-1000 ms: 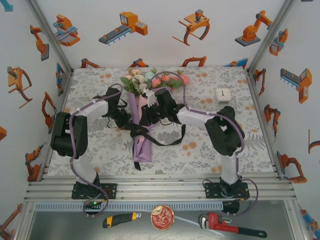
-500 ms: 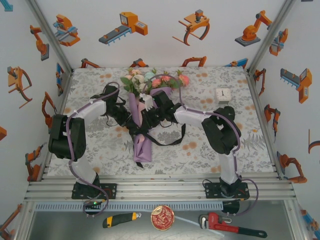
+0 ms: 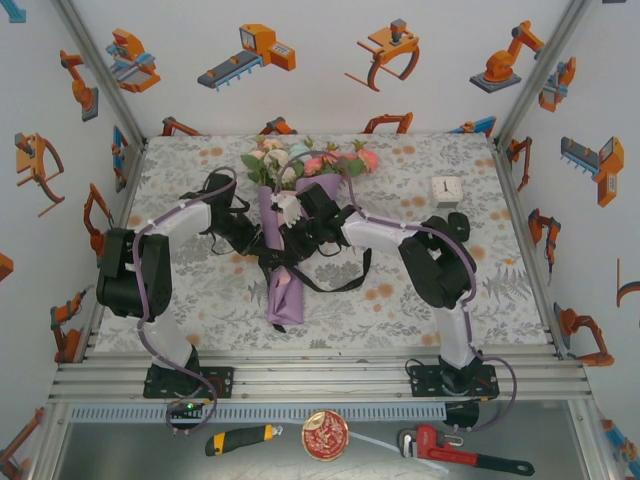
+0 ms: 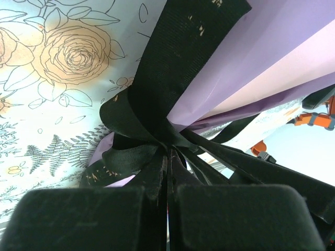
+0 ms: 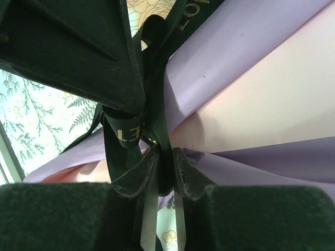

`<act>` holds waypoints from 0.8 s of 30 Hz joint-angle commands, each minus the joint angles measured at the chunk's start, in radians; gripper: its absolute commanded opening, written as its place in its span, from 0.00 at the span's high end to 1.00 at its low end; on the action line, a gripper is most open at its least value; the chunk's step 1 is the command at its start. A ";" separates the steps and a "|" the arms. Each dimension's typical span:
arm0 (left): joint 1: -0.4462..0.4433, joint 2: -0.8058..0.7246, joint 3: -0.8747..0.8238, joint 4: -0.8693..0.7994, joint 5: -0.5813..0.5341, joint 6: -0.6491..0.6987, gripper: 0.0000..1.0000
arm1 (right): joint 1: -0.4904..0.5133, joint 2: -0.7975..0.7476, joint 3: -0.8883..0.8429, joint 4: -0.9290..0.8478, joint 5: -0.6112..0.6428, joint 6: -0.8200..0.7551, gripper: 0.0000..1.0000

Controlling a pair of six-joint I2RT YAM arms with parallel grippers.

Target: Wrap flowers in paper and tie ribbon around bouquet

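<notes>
Left pincer (image 4: 168, 183) clamps the floppy, likely slippery black ribbon (image 4: 178, 63) at six o'clock of the flowers (image 3: 300, 160); right pincer (image 5: 165, 167), narrowly parted, straddles it. Best gripped near knot.

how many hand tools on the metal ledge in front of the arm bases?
2. A yellow-and-black utility knife lies left of centre; a red metal pipe wrench lies to the right. A round red dish sits between them. Others may lie past the picture's lower edge.

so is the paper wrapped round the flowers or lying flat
wrapped: the paper is rolled into a narrow cone, the flowers poke out of its far end, and the ribbon is cinched round its middle
</notes>
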 commanded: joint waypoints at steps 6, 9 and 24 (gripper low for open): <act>0.003 0.037 0.026 -0.016 0.029 0.008 1.00 | 0.000 -0.050 0.018 -0.008 0.011 0.044 0.73; 0.004 0.046 0.033 -0.017 0.034 0.014 1.00 | -0.001 -0.054 0.020 0.008 0.021 0.060 0.75; 0.000 0.091 0.046 -0.021 0.044 0.025 1.00 | -0.030 -0.060 0.006 0.151 -0.030 0.213 0.80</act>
